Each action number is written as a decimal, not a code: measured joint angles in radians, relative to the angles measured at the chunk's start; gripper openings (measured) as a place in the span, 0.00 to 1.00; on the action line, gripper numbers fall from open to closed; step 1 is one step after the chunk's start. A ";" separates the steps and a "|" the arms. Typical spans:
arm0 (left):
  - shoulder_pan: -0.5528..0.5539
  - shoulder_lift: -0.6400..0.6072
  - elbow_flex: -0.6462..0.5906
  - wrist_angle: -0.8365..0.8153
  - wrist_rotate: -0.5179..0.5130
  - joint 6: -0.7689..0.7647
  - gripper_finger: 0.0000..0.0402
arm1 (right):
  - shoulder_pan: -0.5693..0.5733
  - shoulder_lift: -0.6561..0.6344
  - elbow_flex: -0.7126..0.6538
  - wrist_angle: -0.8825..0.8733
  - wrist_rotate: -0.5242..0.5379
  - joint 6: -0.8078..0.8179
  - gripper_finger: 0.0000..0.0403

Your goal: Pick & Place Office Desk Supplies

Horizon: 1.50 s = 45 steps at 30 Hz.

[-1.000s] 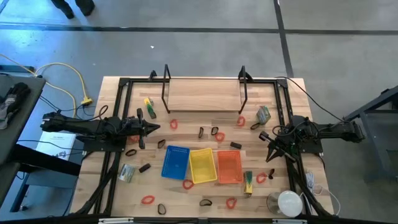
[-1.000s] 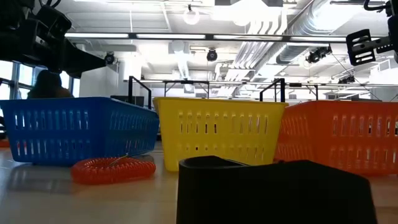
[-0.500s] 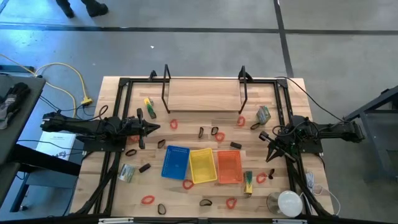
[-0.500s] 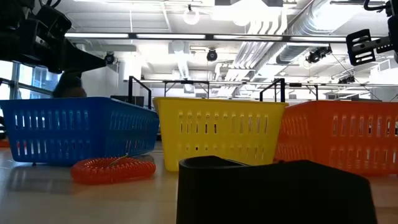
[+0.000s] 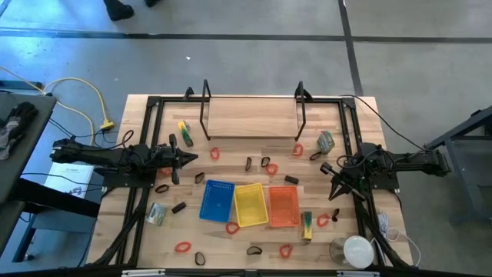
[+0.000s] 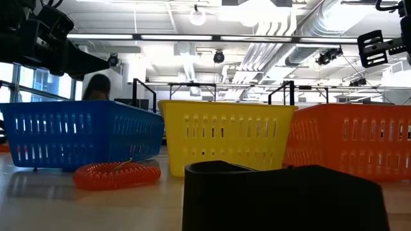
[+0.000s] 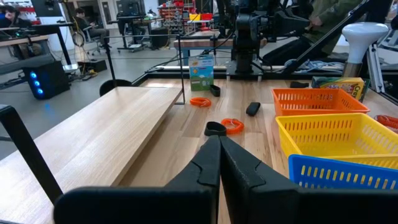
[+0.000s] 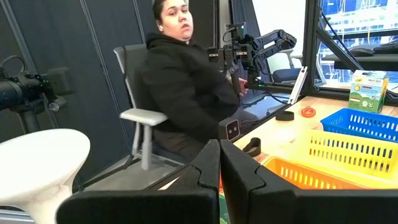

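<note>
Red coil (image 6: 116, 174), crayon box (image 7: 337, 83) label illegible

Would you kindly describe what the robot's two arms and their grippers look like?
Both arms are slim, jointed and black all over. The left gripper and the right gripper each end in two black, angular fingers tapering to a point. A thin black cable loops across the table's corner towards the right arm.
</note>
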 joint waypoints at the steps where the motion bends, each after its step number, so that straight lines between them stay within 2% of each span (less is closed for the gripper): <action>1: 0.000 0.000 0.000 0.000 0.000 0.000 0.00 | 0.000 0.000 0.000 0.000 0.000 0.000 0.00; 45: 0.000 0.000 0.000 0.025 0.000 0.020 0.00 | 0.000 0.000 0.000 0.000 0.000 0.000 0.00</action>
